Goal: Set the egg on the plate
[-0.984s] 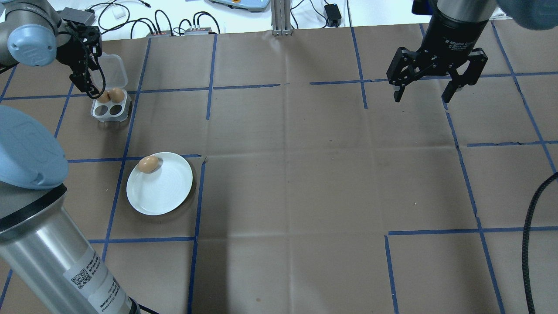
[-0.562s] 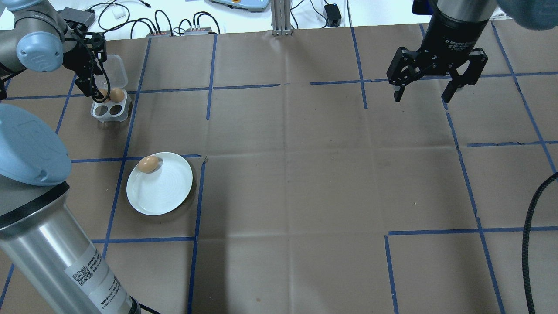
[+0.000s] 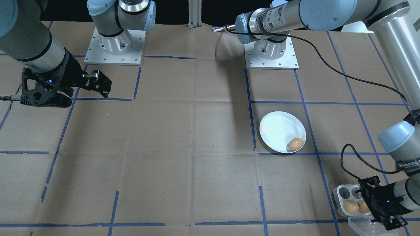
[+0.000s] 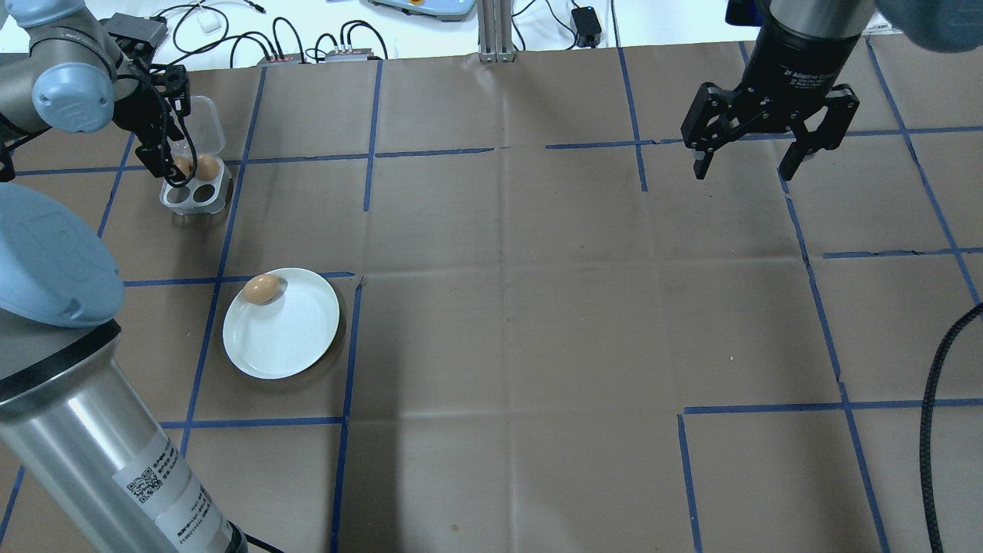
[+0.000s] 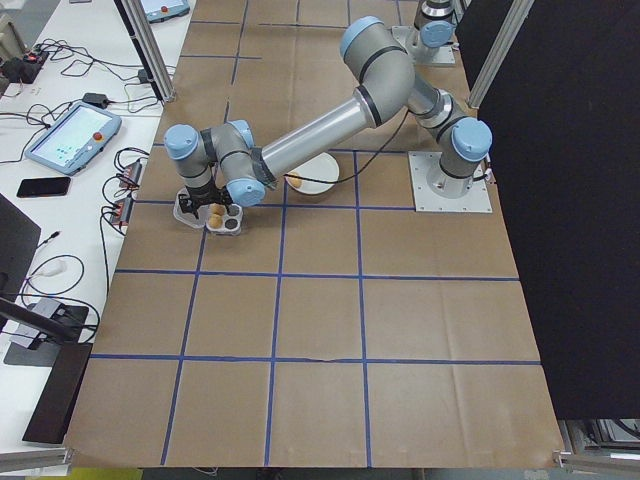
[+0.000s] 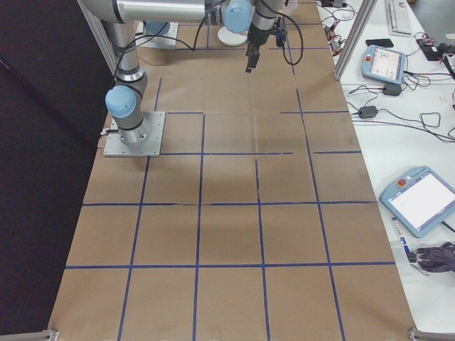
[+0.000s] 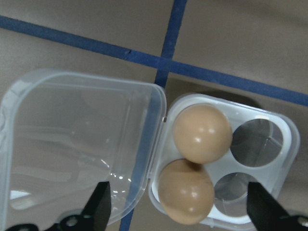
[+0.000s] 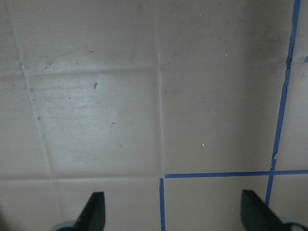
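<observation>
The white plate lies left of the table's middle with one brown egg near its rim. Two more eggs sit side by side in a clear four-hole egg tray at the far left. My left gripper hangs open just above that tray, its fingertips either side of the nearer egg and touching nothing. My right gripper hovers open and empty over bare table at the far right.
The tray's clear lid lies folded open beside it. Cables and small boxes line the far edge past the brown paper. A black cable hangs at the right edge. Blue tape lines cross the table.
My left gripper has come down and a little to the right over the egg tray, now covering part of one egg. The right arm, plate and eggs have not moved.
</observation>
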